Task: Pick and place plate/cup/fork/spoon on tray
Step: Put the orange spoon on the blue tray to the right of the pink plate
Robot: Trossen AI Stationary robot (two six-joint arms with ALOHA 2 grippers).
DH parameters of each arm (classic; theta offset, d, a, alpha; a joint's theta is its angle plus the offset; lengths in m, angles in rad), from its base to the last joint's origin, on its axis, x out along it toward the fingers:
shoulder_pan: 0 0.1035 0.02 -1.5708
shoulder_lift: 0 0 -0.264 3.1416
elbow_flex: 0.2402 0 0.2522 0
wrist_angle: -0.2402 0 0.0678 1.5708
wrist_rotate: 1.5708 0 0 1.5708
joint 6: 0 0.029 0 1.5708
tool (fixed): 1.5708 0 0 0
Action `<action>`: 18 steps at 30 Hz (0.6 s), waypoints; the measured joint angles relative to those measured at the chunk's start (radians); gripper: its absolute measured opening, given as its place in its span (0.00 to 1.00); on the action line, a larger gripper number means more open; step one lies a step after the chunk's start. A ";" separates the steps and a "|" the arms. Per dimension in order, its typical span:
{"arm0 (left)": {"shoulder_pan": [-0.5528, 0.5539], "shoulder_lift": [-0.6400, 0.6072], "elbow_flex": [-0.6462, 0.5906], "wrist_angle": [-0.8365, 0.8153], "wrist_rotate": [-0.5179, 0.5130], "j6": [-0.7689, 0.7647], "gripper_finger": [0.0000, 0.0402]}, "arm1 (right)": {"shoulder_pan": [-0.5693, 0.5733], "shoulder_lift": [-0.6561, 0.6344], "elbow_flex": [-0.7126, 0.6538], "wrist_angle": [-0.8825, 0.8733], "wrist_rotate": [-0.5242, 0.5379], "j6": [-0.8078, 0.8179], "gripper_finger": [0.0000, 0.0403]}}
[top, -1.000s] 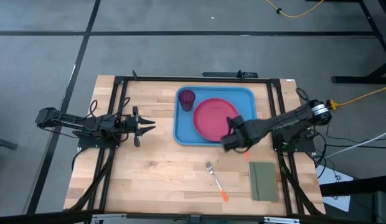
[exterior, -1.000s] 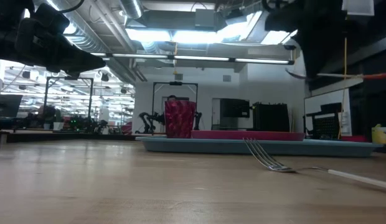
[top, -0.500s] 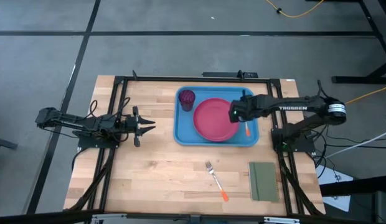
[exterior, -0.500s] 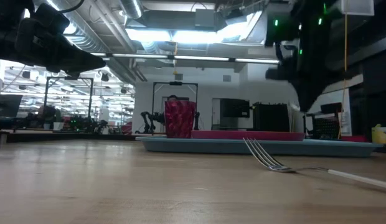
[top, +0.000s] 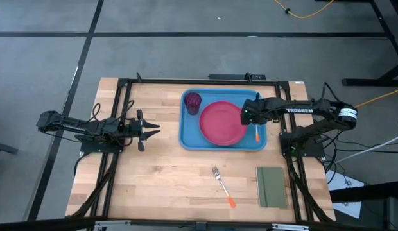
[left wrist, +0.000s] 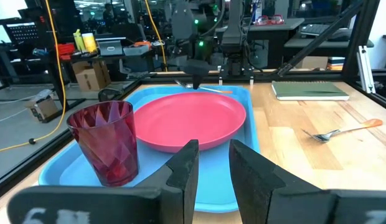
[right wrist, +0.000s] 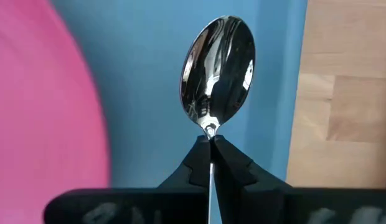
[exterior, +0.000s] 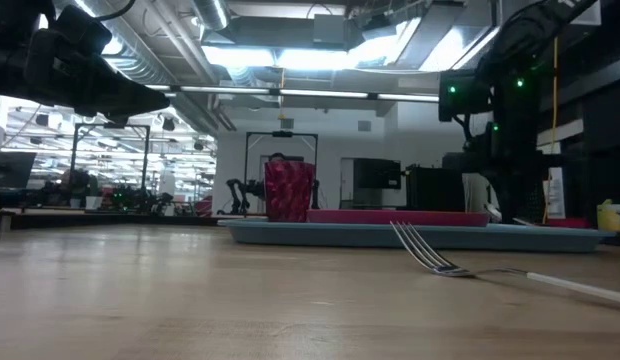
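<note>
The wooden desk [top: 160,179] carries the blue tray [top: 186,138] at its far middle. On the tray lies the pink-red plate [top: 219,123], filling most of the tray's centre, and the purple cup [top: 192,101] stands upright in the tray's far left corner, just beside the plate's rim.

On the near right of the desk lies an olive-green pad [top: 270,186], well apart from the tray. The fork [top: 222,185] rests on the bare wood near the middle of the desk's near half, left of the pad, tines pointing far and orange handle pointing near.

The right gripper [top: 250,114] hangs over the tray's right side, at the plate's right edge, with its fingers [right wrist: 199,163] pressed together on the thin neck of the spoon [right wrist: 218,68]. In the right wrist view the spoon's silver bowl sticks out past the fingertips, above the blue strip of tray between the plate and the tray's right rim. Its orange handle shows in the high view beside the gripper.

The left gripper [top: 153,130] waits over the left part of the desk, left of the tray, fingers [left wrist: 182,177] spread slightly and holding nothing.
</note>
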 joint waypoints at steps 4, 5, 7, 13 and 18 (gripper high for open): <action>0.000 0.000 0.000 0.000 0.000 0.000 0.21 | -0.023 0.000 -0.028 0.015 0.000 -0.034 0.01; 0.000 0.000 0.000 0.000 0.000 0.000 0.21 | -0.028 0.000 -0.033 0.020 0.000 -0.049 0.01; 0.000 0.000 0.000 0.000 0.000 0.000 0.21 | -0.040 0.000 -0.038 0.039 0.001 -0.085 0.01; 0.000 0.000 0.000 0.000 0.000 0.000 0.21 | -0.069 0.000 -0.039 0.045 0.011 -0.132 0.03; 0.000 0.000 0.000 0.000 0.000 0.000 0.21 | -0.074 0.000 -0.039 0.053 0.019 -0.099 0.08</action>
